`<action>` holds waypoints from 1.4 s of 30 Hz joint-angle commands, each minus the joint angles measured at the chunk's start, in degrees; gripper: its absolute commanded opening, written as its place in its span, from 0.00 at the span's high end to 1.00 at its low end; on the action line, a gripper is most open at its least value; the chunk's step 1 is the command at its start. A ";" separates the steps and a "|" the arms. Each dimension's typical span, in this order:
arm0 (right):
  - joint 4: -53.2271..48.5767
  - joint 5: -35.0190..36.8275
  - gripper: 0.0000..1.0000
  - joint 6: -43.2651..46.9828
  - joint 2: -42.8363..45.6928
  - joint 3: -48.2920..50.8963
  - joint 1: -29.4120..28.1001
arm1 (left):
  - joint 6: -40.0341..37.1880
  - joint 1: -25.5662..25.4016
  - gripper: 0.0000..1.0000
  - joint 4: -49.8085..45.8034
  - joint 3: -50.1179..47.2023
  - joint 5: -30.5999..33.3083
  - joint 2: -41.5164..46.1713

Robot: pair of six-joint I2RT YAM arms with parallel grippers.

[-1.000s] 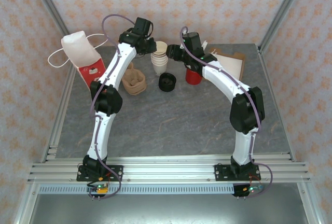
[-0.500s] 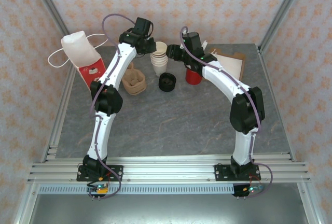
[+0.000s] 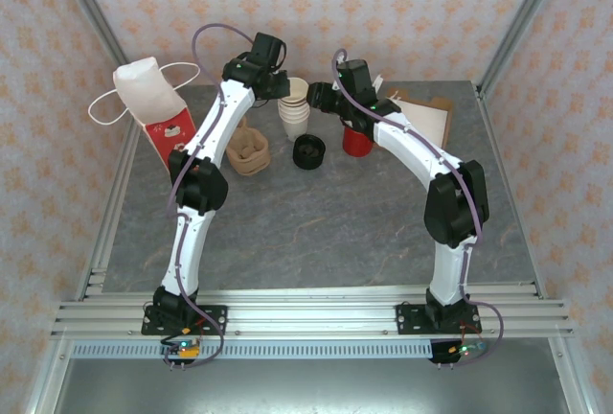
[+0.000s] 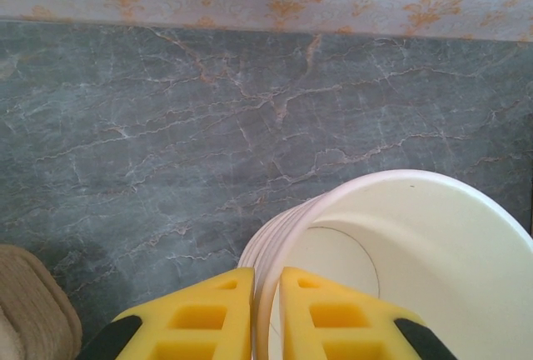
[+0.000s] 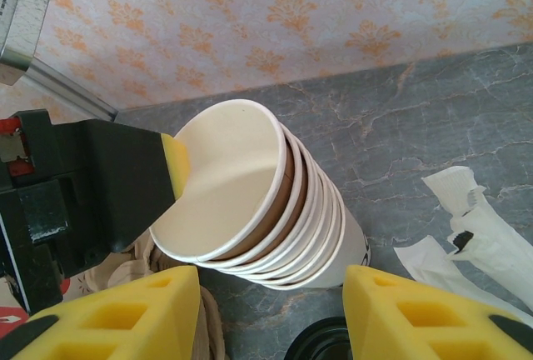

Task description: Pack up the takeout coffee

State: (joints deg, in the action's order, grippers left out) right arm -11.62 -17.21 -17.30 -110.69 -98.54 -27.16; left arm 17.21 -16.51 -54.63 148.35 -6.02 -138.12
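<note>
The takeout coffee is out of view. A stack of lidless cream paper cups [image 3: 295,115] stands at the back of the table. Its top cup [image 4: 416,243] is tilted and partly lifted out of the stack [image 5: 321,235]. My left gripper [image 4: 266,272] is shut on that cup's rim, one yellow pad outside and one inside. In the top view the left gripper [image 3: 284,83] sits just left of the stack. My right gripper [image 5: 271,271] stands open, its yellow fingers [image 5: 158,310] near the stack's top without visibly touching it. From above, the right gripper [image 3: 319,98] is just right of the stack.
A red-and-white bag [image 3: 153,98] leans at the back left. A brown cardboard carrier [image 3: 249,150] lies left of the stack and black lids [image 3: 308,150] in front of it. A red cup [image 3: 357,143] stands under the right arm. Napkins and a wrapped utensil [image 5: 475,227] lie right.
The left gripper's pads have drawn closer together on the top cup's rim. The left wrist shifted slightly. The right arm has not moved.
</note>
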 commanded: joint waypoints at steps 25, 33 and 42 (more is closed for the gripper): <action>-0.94 -0.10 0.51 0.69 2.11 2.09 0.39 | -4.55 -1.15 0.86 -0.49 2.94 3.20 -0.05; -0.99 -0.10 0.51 0.77 2.66 2.31 0.41 | -4.18 -1.19 0.96 -0.36 3.45 3.60 0.64; -1.99 0.69 0.47 0.93 5.75 3.17 0.38 | 1.65 -1.02 1.00 2.48 3.47 2.21 4.53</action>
State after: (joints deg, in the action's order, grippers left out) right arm -12.97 -17.39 -17.23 -109.08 -95.77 -27.16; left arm 15.59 -17.26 -54.57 149.95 -4.03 -138.06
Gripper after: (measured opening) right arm 0.526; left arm 0.050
